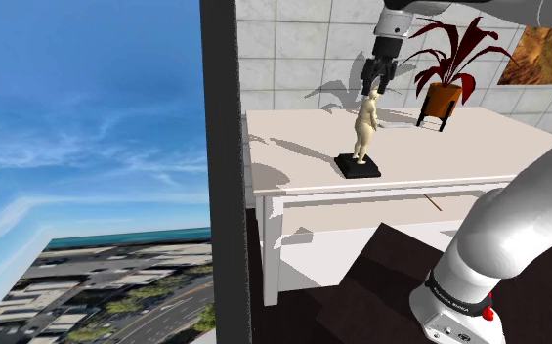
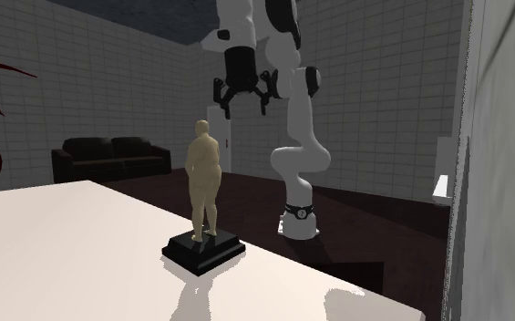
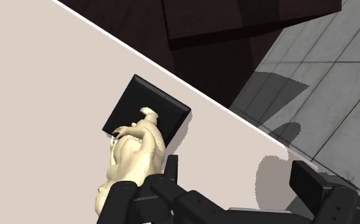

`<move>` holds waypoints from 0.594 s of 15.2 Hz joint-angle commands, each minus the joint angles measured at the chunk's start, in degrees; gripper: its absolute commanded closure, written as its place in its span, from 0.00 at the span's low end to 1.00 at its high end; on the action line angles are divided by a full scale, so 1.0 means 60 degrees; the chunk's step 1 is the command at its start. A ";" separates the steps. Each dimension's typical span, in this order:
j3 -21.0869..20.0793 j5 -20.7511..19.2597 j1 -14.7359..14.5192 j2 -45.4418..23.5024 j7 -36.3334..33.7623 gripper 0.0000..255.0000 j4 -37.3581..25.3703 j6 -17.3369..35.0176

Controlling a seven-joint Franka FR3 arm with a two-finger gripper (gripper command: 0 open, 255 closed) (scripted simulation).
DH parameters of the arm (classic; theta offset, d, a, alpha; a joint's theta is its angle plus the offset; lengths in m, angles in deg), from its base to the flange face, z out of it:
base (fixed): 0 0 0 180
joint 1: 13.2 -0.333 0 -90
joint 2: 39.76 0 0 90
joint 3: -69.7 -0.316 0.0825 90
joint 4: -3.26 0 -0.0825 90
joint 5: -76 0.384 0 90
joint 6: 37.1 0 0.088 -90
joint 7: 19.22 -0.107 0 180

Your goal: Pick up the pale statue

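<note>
Beige statue [image 1: 365,122] of a standing figure, upright on a black square base [image 1: 359,167], set on a white desk [image 1: 293,147] at centre of the shoulder view; left of centre in the second exterior view, close to the desk edge. Black claw [image 1: 378,86] just above the statue's head, fingers [image 3: 171,172] spread apart, gripping nothing. Wrist view: statue beside one finger, not between the pair. Red-leaved potted plant [image 1: 443,93] at upper right of the shoulder view.
</note>
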 commanded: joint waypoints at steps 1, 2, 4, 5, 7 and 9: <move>0.0418 0.0169 0.0114 -0.0731 0.0507 0.00 -0.0725 -0.0069; 0.0599 0.0287 0.0176 -0.1091 0.0726 0.00 -0.1108 -0.0139; 0.0953 0.0580 0.0337 -0.1855 0.1176 0.00 -0.1932 -0.0317; 0.1123 0.0758 0.0445 -0.2261 0.1406 0.00 -0.2376 -0.0428; 0.1432 0.1176 0.0734 -0.3127 0.1867 0.00 -0.3347 -0.0705; 0.1420 0.1183 0.0772 -0.3148 0.1899 0.00 -0.3240 -0.0583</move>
